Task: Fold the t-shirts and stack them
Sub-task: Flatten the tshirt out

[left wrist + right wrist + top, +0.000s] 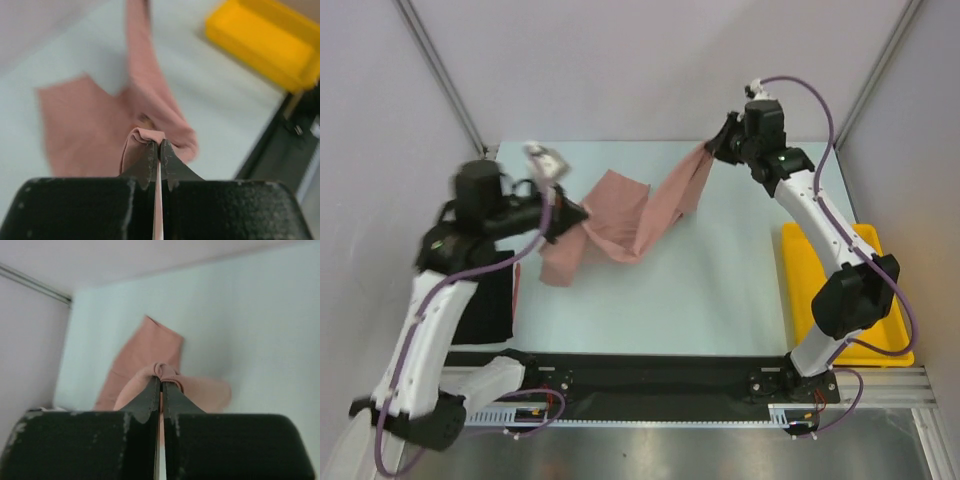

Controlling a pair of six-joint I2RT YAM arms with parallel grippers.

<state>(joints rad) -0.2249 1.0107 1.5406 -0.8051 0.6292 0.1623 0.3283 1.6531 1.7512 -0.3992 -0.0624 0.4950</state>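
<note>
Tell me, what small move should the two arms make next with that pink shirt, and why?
Probably draw the two pincers apart a little. The left pincer and right pincer are each shut on the pink t-shirt, which sags twisted between them; spreading should flatten it for folding.

robot lab cell: aluminium frame, plain white walls

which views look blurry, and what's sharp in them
Top external: the left arm is motion-smeared, the right arm crisp. Left wrist: fingers sharp, pink t-shirt and yellow tray blurred. Right wrist: fingers sharp, t-shirt soft.
</note>
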